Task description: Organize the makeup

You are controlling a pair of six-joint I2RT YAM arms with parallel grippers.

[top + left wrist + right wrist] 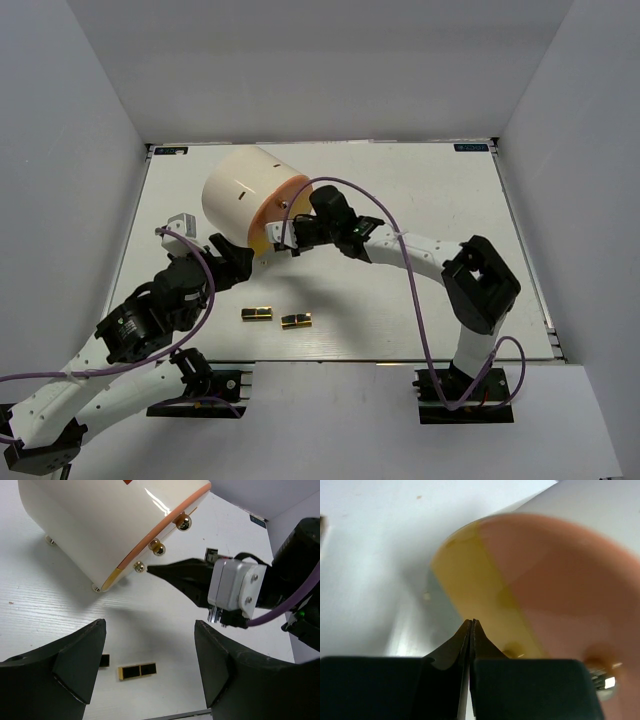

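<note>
Lying on its side at the back left of the white, faintly grained table [430, 200], the big cream cylinder [235, 190] has a glossy curved wall and a flat face in two tones, orange and mustard yellow. Three round gold knobs [158, 547] stand in a row on that face. The right gripper [471, 625] has its tapered black fingers pressed flat together with nothing between them, the tip just beside the lowest knob. The left gripper [150, 625] is spread wide, its two blunt matte fingers [75, 665] apart and holding nothing. Two gold-and-black cases [257, 314] — flat, rectangular, shiny-edged — lie side by side but apart on the table in front of the cylinder, near the front edge.
</note>
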